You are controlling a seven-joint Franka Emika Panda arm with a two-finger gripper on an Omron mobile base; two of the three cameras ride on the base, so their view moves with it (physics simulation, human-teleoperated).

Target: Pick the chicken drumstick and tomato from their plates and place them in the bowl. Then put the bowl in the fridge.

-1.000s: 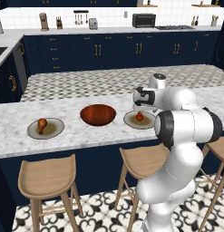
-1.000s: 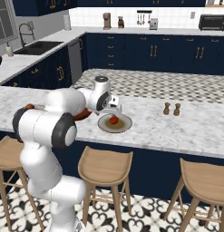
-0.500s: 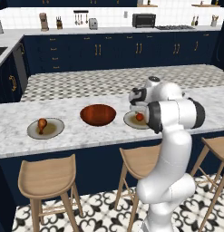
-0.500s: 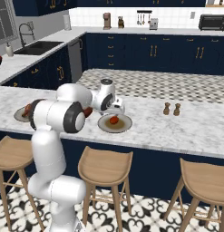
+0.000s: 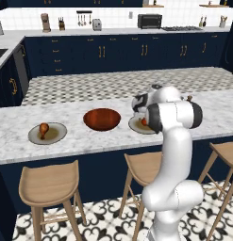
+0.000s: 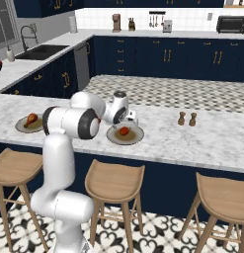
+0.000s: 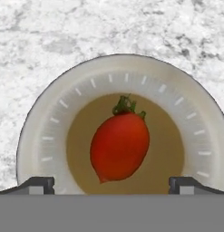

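Note:
The red tomato [image 7: 120, 145] lies on the olive centre of its plate [image 7: 54, 122], straight below my open gripper [image 7: 111, 185], whose fingertips [image 7: 37, 183] stand wide on both sides of it without touching. My gripper [image 6: 131, 117] hovers just over the tomato [image 6: 124, 131] and its plate [image 6: 136, 138]. The reddish-brown bowl [image 5: 102, 118] sits empty left of that plate [image 5: 135, 125]. Farther left, the chicken drumstick [image 5: 44, 128] rests on the other plate [image 5: 56, 136]. The fridge is out of view.
Salt and pepper shakers [image 6: 186, 118] stand on the marble island right of the tomato plate. Wooden stools [image 5: 49, 183] line the island's near side. A sink [image 6: 42, 51] is on the far left counter.
The arm's elbow has swung up and in toward the island. The hand has stayed over the tomato plate, jaws open throughout.

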